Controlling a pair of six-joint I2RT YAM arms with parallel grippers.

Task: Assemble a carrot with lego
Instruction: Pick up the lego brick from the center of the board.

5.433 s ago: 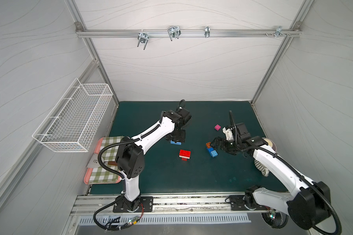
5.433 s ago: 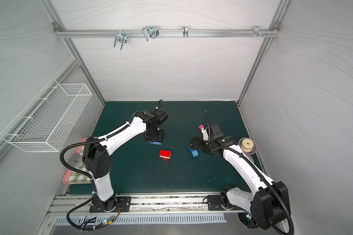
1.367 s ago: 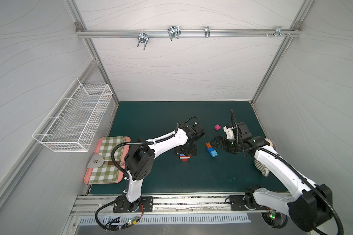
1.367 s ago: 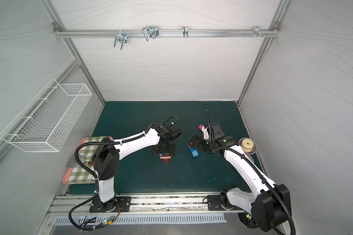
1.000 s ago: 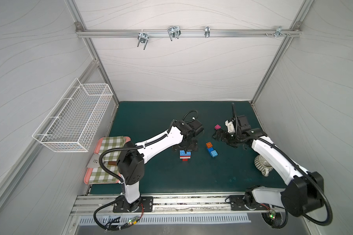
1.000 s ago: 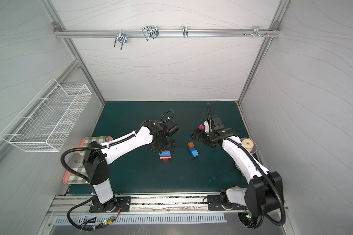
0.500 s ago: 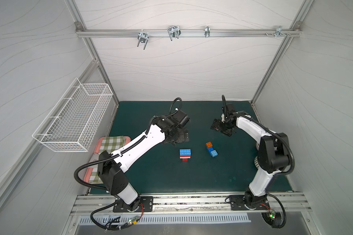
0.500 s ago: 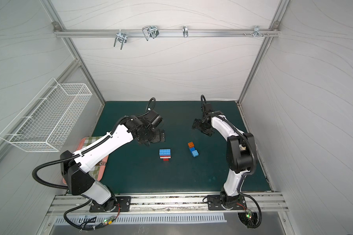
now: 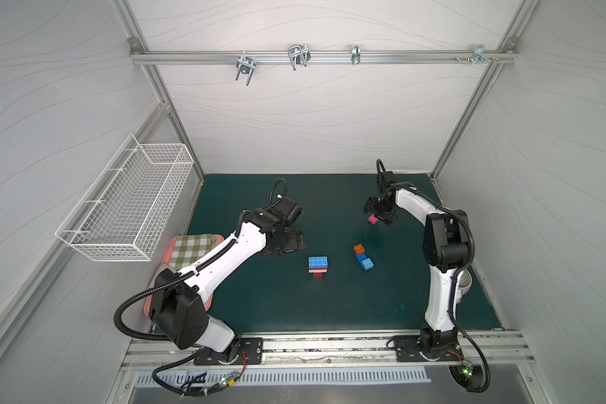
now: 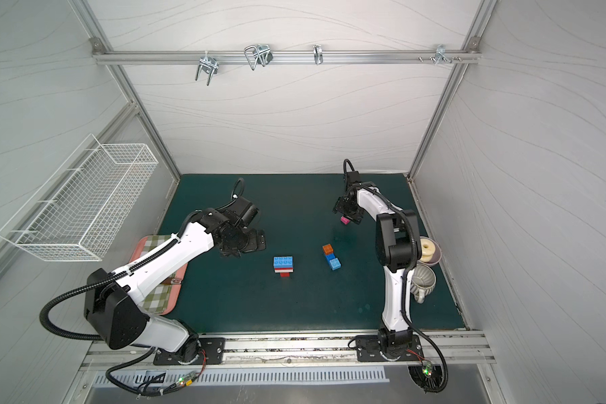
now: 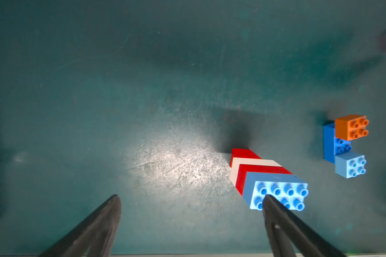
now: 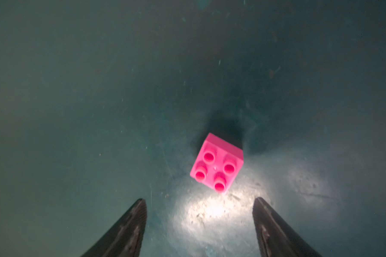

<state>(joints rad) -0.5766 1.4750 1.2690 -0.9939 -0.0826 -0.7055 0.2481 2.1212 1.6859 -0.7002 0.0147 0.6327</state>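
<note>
A part-built carrot (image 9: 317, 266) (image 10: 283, 264) lies mid-mat: small red tip, white, red and blue layers (image 11: 265, 178). To its right sits a joined cluster of orange, blue and light-blue lego (image 9: 362, 257) (image 10: 331, 257) (image 11: 345, 144). A loose pink brick (image 9: 373, 219) (image 10: 345, 220) (image 12: 216, 163) lies studs up further back. My right gripper (image 9: 378, 213) (image 12: 200, 201) hovers over it, open, with the brick just ahead of the fingertips and not between them. Left of the carrot, my left gripper (image 9: 286, 250) (image 11: 191, 200) is wide open and empty.
A wire basket (image 9: 126, 206) hangs on the left wall. A checked cloth on a pink tray (image 9: 189, 245) lies under my left arm. A ribbed cup (image 10: 424, 276) and a bowl (image 10: 429, 250) stand at the mat's right edge.
My left gripper has drawn back to the left, away from the carrot. My right arm swung to the back over the pink brick, and its jaws have narrowed.
</note>
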